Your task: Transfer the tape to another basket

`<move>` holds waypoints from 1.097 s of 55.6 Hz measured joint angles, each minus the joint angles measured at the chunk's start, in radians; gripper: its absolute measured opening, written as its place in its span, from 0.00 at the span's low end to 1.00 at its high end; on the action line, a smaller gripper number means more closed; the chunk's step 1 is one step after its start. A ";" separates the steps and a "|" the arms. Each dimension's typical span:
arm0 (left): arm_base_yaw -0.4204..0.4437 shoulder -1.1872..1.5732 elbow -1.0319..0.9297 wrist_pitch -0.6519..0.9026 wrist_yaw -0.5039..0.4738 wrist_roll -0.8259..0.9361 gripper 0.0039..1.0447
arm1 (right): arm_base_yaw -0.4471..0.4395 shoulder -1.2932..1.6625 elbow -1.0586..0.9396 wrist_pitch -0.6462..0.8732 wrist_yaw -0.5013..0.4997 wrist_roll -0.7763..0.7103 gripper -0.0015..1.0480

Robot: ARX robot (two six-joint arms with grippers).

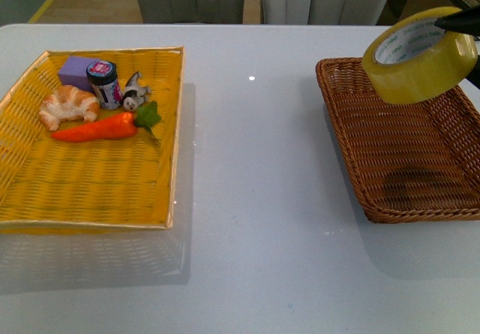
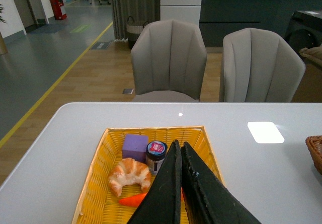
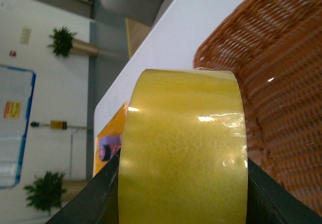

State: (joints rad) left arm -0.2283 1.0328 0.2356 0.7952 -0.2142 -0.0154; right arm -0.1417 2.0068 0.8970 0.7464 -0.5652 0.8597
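Note:
The tape, a wide yellowish roll with a white printed core, hangs tilted in the air above the far end of the brown wicker basket. My right gripper is shut on the tape, only its black tips showing at the frame's right edge. In the right wrist view the tape fills the space between the two black fingers, with the basket behind it. My left gripper is shut with nothing in it, held high and level on the near side of the yellow tray.
The flat yellow tray at the left holds a croissant, a carrot, a purple block, a small jar and a small figure. Two grey chairs stand beyond the white table.

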 joint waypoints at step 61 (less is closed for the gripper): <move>0.224 -0.599 -0.222 -0.367 0.214 0.005 0.01 | -0.049 0.300 0.113 0.053 0.134 0.066 0.91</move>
State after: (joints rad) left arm -0.0044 0.4335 0.0139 0.4286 0.0002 -0.0105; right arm -0.1909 2.3066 1.0096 0.7990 -0.4313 0.9257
